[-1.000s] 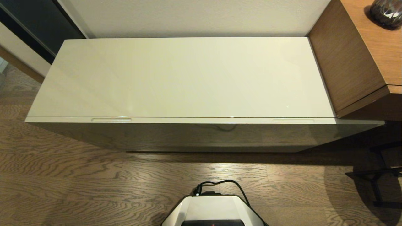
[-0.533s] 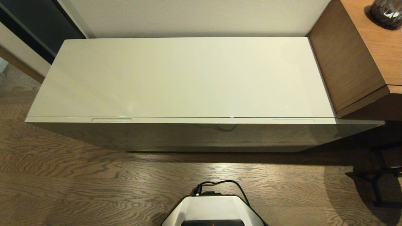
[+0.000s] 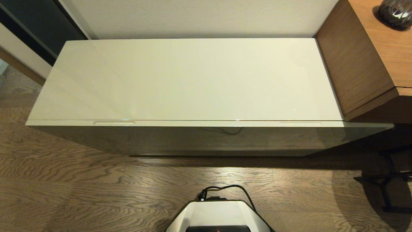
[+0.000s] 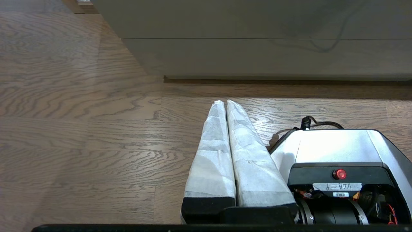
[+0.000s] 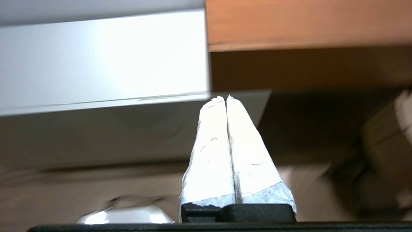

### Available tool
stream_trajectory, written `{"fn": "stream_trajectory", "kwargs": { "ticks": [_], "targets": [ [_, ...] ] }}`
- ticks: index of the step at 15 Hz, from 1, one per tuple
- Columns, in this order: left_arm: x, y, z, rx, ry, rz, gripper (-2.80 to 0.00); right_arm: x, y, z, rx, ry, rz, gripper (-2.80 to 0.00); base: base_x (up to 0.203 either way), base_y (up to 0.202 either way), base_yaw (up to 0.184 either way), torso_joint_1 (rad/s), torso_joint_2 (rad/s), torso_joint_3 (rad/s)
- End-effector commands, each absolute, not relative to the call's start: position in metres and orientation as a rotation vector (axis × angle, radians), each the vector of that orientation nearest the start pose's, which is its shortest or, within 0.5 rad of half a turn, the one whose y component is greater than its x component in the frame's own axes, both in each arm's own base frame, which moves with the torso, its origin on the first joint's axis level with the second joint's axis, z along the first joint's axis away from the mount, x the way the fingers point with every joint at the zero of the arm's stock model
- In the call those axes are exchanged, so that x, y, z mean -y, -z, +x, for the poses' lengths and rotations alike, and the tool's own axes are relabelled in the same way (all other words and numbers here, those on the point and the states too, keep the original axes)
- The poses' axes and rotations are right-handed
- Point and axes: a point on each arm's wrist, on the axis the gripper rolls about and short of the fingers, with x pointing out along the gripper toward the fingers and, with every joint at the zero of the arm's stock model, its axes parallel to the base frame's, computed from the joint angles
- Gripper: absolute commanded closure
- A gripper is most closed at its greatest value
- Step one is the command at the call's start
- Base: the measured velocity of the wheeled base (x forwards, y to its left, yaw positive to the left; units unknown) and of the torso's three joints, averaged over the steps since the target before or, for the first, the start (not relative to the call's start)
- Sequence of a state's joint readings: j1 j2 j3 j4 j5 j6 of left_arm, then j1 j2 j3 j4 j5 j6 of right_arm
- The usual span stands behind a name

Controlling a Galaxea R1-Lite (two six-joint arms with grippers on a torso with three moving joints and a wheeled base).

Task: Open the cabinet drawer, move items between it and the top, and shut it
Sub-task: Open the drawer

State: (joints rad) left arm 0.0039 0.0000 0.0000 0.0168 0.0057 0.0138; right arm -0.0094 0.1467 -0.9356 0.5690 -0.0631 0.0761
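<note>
My head view high, facing down toward twelve o'clock over the top, my left wrist view well above the floor, my right wrist view close, all sharing the cabinet drawer front.

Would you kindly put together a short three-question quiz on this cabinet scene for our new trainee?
1. True or false: the cabinet drawer is pulled open.
2. What lies on the top? A) jeans B) slippers C) nothing visible
3. How do the fingers of the left gripper and right gripper stand?

Key:
1. False; its front sits flush under the top.
2. C.
3. Both pairs are pressed together, holding nothing.
</note>
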Motion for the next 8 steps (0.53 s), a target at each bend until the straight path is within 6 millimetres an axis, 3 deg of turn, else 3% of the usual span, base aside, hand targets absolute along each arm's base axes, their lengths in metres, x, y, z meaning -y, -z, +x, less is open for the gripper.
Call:
{"fn": "stream_trajectory", "kwargs": {
  "ticks": [1,3,6,8],
  "targets": [
    [0.0,-0.074,-0.023,-0.018,-0.011,0.014,0.0,-0.001,-0.293,-0.08,-0.048,0.084,0.215,0.0,0.0,0.0,0.0,0.0,0.0,0.0],
    [0.0,-0.074,-0.023,-0.018,-0.011,0.014,0.0,-0.004,-0.3,-0.051,-0.259,-0.021,0.307,0.0,0.0,0.0,0.0,0.0,0.0,0.0],
    [0.0,-0.074,-0.023,-0.018,-0.011,0.014,0.0,-0.007,-0.278,-0.014,-0.504,-0.166,0.398,0.0,0.0,0.0,0.0,0.0,0.0,0.0],
    [0.0,-0.074,-0.023,-0.018,-0.011,0.014,0.0,-0.005,-0.266,0.039,-0.638,-0.164,0.436,0.0,0.0,0.0,0.0,0.0,0.0,0.0]
  ]
}}
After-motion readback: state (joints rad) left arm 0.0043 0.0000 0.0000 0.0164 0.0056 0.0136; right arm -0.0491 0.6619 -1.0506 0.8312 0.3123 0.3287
